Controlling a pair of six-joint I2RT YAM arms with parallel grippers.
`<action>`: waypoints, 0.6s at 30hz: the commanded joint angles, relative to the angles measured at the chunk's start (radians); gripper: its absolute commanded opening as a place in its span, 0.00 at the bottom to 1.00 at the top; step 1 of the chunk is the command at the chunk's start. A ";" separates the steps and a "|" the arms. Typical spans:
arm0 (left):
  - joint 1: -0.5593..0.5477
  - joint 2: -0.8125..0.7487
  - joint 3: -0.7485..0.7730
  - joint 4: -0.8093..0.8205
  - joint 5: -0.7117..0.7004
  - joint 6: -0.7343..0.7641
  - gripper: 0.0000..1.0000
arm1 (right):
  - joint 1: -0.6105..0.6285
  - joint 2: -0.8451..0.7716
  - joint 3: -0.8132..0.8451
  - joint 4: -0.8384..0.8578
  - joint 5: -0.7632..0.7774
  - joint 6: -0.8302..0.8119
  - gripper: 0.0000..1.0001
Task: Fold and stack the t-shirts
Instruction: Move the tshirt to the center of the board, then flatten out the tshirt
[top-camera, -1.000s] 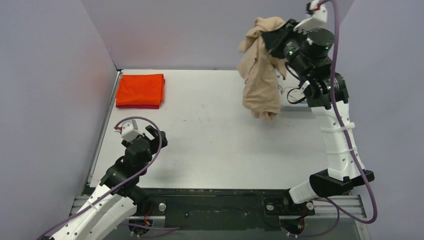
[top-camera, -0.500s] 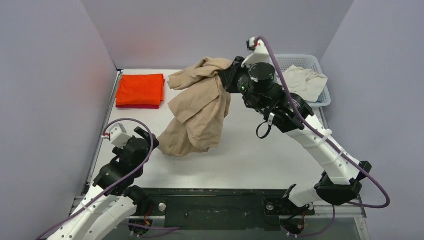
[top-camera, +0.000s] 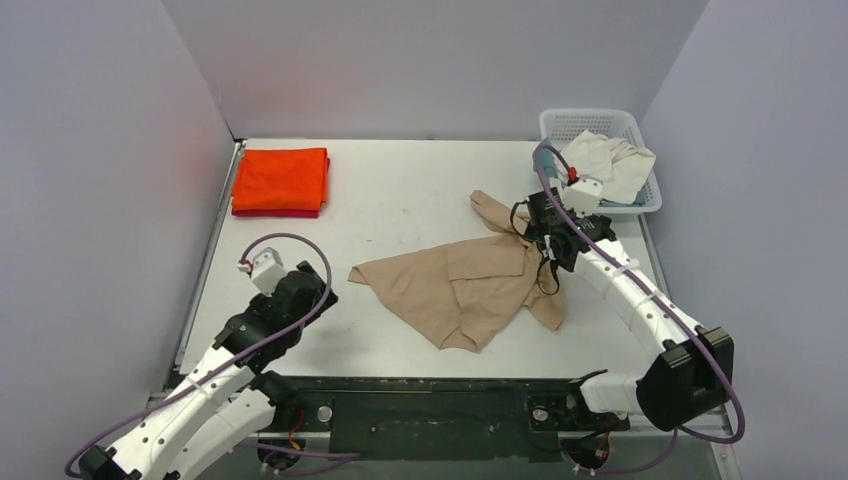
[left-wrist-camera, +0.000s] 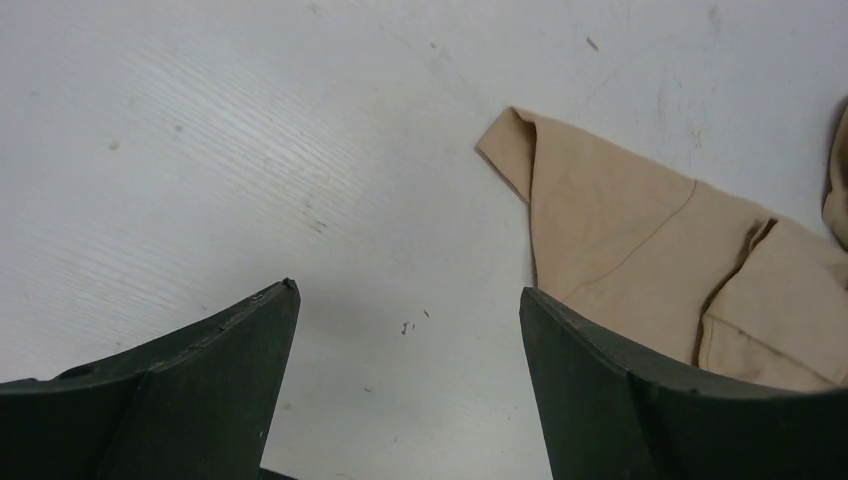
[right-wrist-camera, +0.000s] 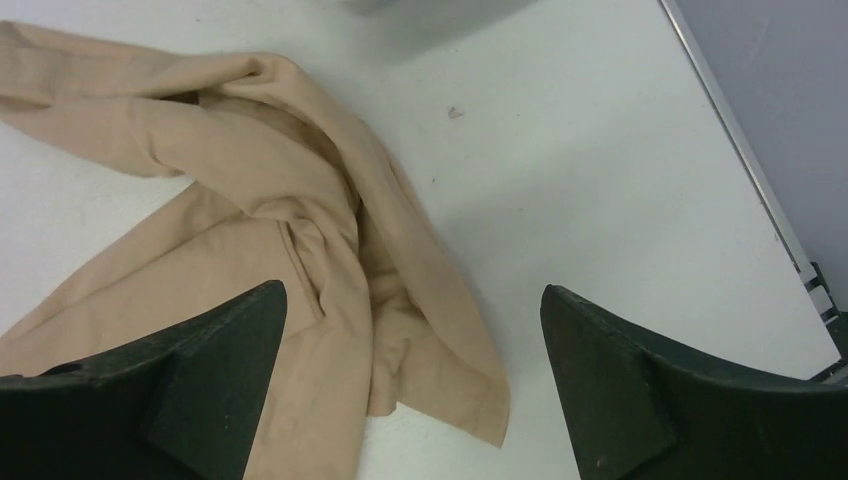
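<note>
The tan t-shirt (top-camera: 465, 290) lies rumpled on the table (top-camera: 400, 200), right of centre; the right gripper (right-wrist-camera: 412, 288) hangs over its right side, jaws wide, holding nothing; the left gripper (left-wrist-camera: 408, 290), also wide and empty, faces the shirt's left corner; the step in hand looks like spreading it flat; next, each claw should pinch an edge and pull it smooth before any fold toward the orange stack (top-camera: 281, 178) far left

tan t-shirt (top-camera: 460, 285): soft matt cloth, creased, below right claw (right-wrist-camera: 412, 288)
table (top-camera: 400, 200): smooth, matt white, faintly scuffed
basket (top-camera: 560, 122): white plastic lattice
</note>
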 joint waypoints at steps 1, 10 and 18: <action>0.004 0.058 -0.046 0.245 0.204 0.100 0.91 | 0.007 -0.127 -0.011 -0.024 -0.016 -0.068 0.93; 0.039 0.298 -0.076 0.627 0.380 0.188 0.91 | 0.282 -0.099 -0.102 0.090 -0.260 -0.160 0.93; 0.157 0.583 0.001 0.757 0.500 0.270 0.91 | 0.458 0.215 -0.011 0.115 -0.308 -0.093 0.83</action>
